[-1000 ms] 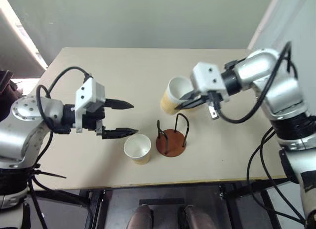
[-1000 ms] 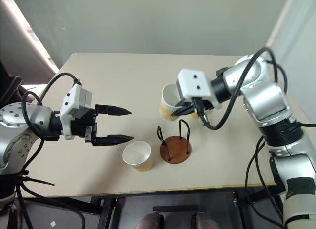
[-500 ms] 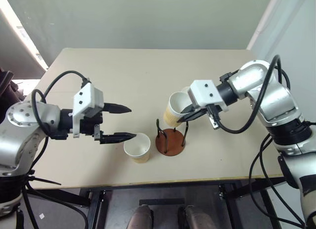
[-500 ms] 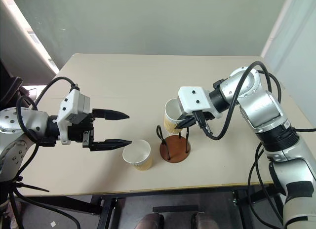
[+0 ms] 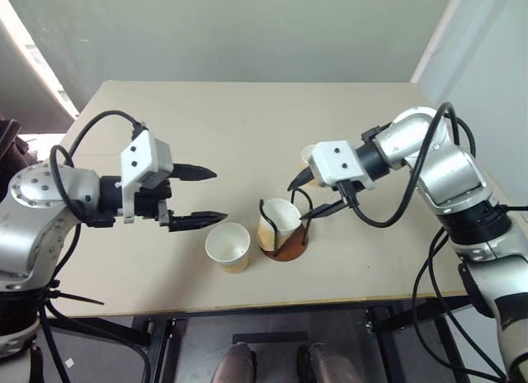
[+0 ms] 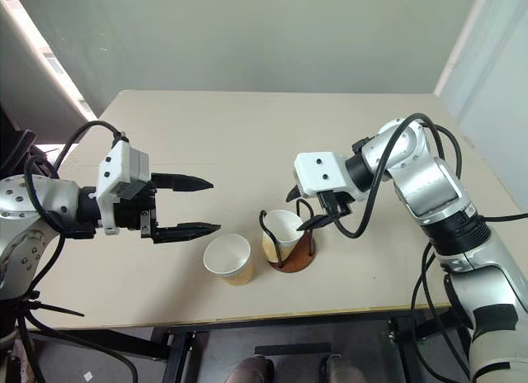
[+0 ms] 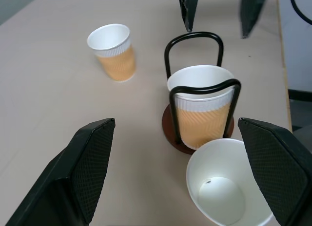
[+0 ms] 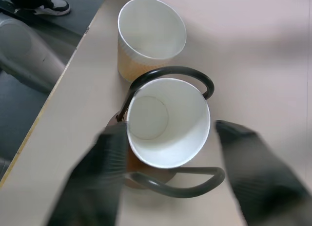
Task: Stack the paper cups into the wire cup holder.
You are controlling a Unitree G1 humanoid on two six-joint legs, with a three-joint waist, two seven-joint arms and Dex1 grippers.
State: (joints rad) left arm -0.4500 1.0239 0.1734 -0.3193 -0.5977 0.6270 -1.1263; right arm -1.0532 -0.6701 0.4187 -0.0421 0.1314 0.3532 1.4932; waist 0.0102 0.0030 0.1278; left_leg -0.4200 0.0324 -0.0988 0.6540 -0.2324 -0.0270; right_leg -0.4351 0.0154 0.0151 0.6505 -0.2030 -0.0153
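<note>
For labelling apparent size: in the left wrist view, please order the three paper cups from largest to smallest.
1. Nearest paper cup.
2. Cup in the wire cup holder.
3. Far cup.
Only nearness to the camera makes this order; they look alike otherwise.

A beige table stands against a plain pale grey-green wall. Bright daylight comes in along the left edge. A white panel rises at the right. Dark floor lies below the table.
</note>
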